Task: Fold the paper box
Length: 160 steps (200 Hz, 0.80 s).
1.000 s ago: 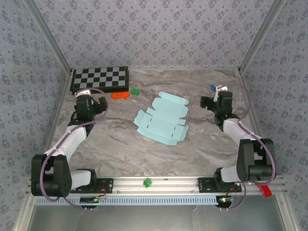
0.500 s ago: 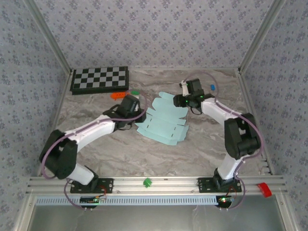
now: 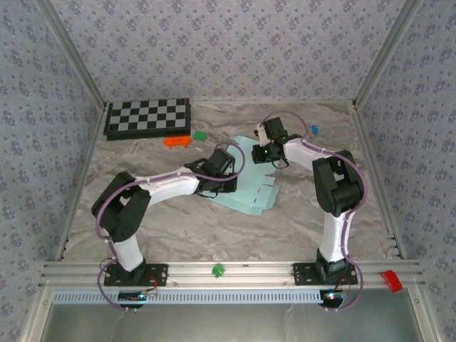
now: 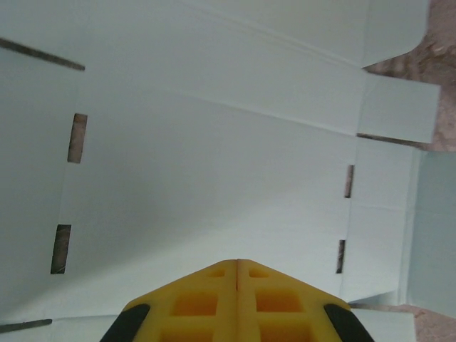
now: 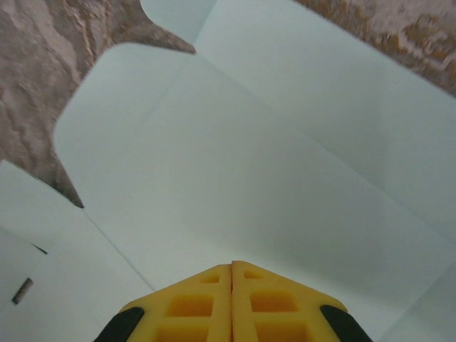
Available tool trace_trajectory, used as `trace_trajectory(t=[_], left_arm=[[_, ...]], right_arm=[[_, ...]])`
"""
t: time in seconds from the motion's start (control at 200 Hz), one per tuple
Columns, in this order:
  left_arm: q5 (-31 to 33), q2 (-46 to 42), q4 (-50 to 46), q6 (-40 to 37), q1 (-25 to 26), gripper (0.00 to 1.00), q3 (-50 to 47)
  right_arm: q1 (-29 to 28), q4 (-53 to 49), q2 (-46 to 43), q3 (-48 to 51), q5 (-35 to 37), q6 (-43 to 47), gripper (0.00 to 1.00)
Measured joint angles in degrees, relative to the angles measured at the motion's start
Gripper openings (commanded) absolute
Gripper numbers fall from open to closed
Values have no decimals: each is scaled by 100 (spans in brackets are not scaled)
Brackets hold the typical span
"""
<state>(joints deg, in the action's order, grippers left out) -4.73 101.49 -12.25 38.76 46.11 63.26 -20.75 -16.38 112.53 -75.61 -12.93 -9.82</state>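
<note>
While the paper box (image 3: 251, 194) is lying flat near the worktop's (image 3: 178, 228) middle, the left gripper (image 4: 237, 263) and right gripper (image 5: 231, 266) are hovering over its panels, fingers pressed together, pinching nothing. Folding is apparently only beginning; the next move is calling for raising a flap along its crease.

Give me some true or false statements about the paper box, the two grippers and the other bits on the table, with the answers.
1. The paper box is an unfolded sheet lying on the table. True.
2. Both grippers stand open. False: the left gripper and the right gripper are shut, fingers together, over the sheet.
3. The checkerboard sits at the table's far left corner. True.
4. The orange piece lies on the paper box. False: it lies on bare table near the checkerboard.
</note>
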Motion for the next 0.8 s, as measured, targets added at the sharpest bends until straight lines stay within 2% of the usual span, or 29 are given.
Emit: trace_trajectory(t=[0.26,0.505,0.8], left_arm=[[13,219,-52,210,0,0,-92],[284,424,-216,219,-2,1,-74],[391,721,-385,-98,-269,7,356]], right_arm=[[92,-216,249,-7,11,-76,6],[149,-208,214,70,116,-140,7],[184,-57,-815,1416,608,-380,11]])
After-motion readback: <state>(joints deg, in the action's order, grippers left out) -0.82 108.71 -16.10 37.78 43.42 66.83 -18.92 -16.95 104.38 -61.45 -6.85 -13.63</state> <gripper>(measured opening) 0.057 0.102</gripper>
